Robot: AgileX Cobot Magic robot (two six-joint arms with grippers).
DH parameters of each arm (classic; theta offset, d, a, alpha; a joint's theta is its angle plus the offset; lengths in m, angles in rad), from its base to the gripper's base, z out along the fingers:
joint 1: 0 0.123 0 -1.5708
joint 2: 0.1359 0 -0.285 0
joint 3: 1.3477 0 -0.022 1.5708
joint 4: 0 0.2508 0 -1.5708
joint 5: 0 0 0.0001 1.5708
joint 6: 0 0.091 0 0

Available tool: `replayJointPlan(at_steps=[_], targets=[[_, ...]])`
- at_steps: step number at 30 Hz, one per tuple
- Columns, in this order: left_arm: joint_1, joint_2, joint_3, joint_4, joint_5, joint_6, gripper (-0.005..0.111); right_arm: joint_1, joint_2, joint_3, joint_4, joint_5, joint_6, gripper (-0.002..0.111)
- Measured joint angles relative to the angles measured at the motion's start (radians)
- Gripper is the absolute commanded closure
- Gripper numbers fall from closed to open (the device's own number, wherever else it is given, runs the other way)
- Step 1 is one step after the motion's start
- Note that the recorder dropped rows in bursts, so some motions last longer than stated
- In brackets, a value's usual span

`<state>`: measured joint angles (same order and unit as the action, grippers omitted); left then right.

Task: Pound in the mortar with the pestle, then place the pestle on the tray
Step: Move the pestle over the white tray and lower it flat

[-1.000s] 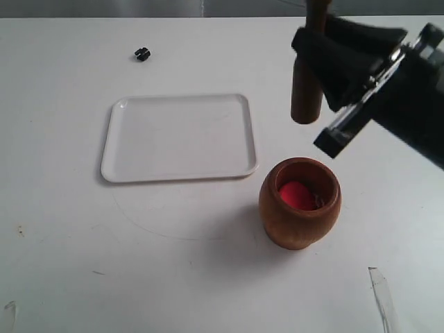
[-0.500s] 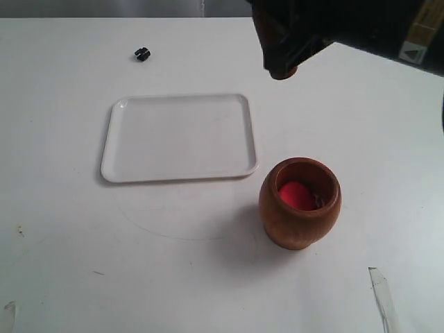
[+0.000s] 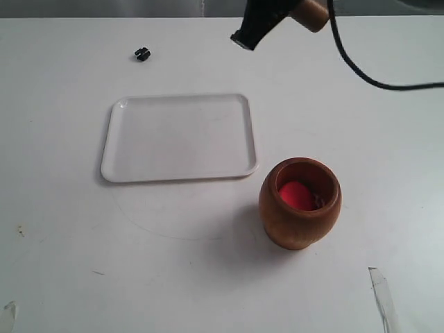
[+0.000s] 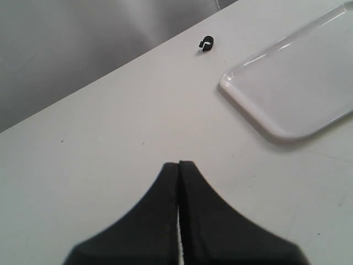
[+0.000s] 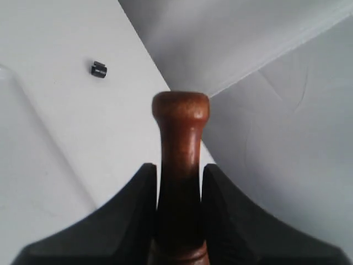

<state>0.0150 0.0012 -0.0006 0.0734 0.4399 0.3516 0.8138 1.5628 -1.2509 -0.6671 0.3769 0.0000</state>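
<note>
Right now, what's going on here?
The right gripper is shut on the pestle, holding it up in the air, away from the mortar. The mortar stands on the table by the tray's corner with a red ball inside. The tray has nothing on it. The left gripper is shut and empty.

showing a white table (image 3: 62,243), faintly scuffed, running back past a small black clip (image 3: 142,53) to a grey creased backdrop (image 4: 83,33) beyond the clip; catching soft, even light throughout.
</note>
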Motion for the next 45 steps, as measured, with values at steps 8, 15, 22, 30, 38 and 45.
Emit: replayJointPlan(at_steps=[8,15,22,30,38,45], targets=[[0.000,0.000,0.000,0.000,0.000,0.000,0.107,0.002,0.247,-0.260,0.650,0.245,-0.574,0.108],[0.000,0.000,0.000,0.000,0.000,0.000,0.107,0.004,0.504,-0.492,0.773,0.539,-0.716,0.108],[0.000,0.000,0.000,0.000,0.000,0.000,0.107,0.004,0.680,-0.620,0.774,0.634,-0.773,0.108],[0.000,0.000,0.000,0.000,0.000,0.000,0.107,0.004,0.776,-0.654,0.774,0.634,-0.812,0.108],[0.000,0.000,0.000,0.000,0.000,0.000,0.107,0.004,0.787,-0.654,0.774,0.632,-0.814,0.099],[0.000,0.000,0.000,0.000,0.000,0.000,0.107,0.004,0.787,-0.654,0.774,0.630,-0.834,0.045]])
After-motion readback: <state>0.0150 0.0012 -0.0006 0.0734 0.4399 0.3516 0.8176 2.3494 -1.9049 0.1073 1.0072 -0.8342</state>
